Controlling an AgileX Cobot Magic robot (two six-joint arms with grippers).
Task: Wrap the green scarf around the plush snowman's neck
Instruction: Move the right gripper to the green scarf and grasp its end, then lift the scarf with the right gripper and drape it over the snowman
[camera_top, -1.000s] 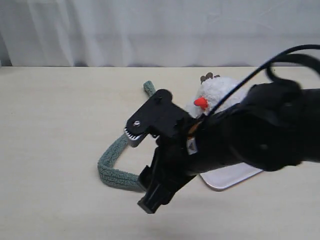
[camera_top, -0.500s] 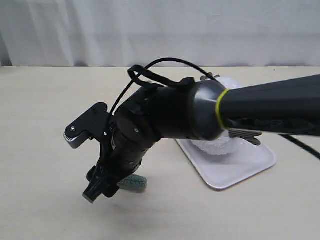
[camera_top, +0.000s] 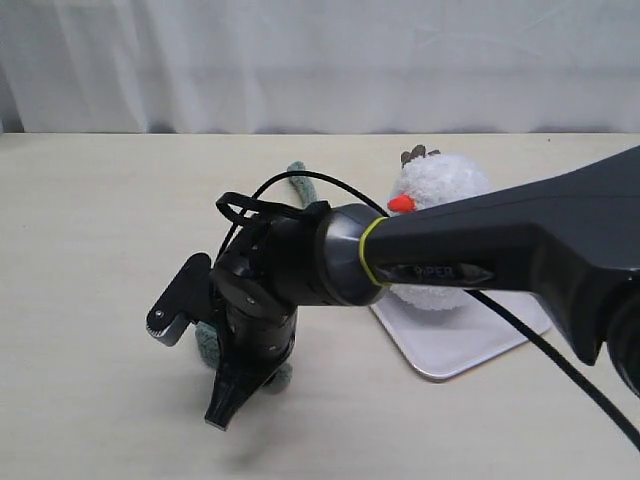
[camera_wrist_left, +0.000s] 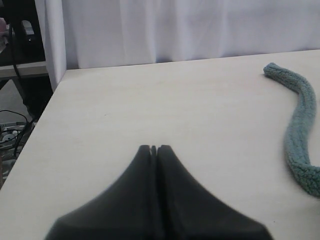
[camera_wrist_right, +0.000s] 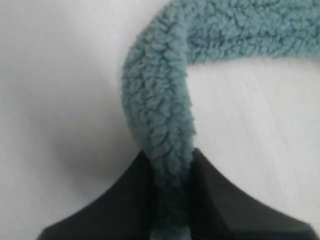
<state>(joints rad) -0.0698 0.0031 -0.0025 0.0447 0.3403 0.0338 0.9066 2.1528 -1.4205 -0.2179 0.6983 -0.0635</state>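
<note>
The green scarf (camera_wrist_right: 160, 100) lies curved on the table, and my right gripper (camera_wrist_right: 167, 155) is shut on a bend of it, the knit squeezed between both fingers. In the exterior view the right arm reaches across to left of centre, its gripper (camera_top: 224, 405) pointing down at the table; scarf bits (camera_top: 207, 343) show beside it and the far end (camera_top: 297, 178) lies behind. The plush snowman (camera_top: 440, 190) with its orange nose (camera_top: 401, 203) sits on the white tray (camera_top: 470, 345); the arm hides its neck. My left gripper (camera_wrist_left: 154, 148) is shut and empty, with a stretch of scarf (camera_wrist_left: 300, 125) off to one side of it.
The tray sits right of centre in the exterior view, with the right arm's black cable (camera_top: 545, 355) trailing over it. A white curtain (camera_top: 320, 60) backs the table. The left wrist view shows the table's side edge (camera_wrist_left: 52, 95) with cables beyond.
My right arm swung left and down from in front of the snowman to the scarf's bend. Its jaws, open before, have closed on the scarf. The snowman's head is uncovered again.
</note>
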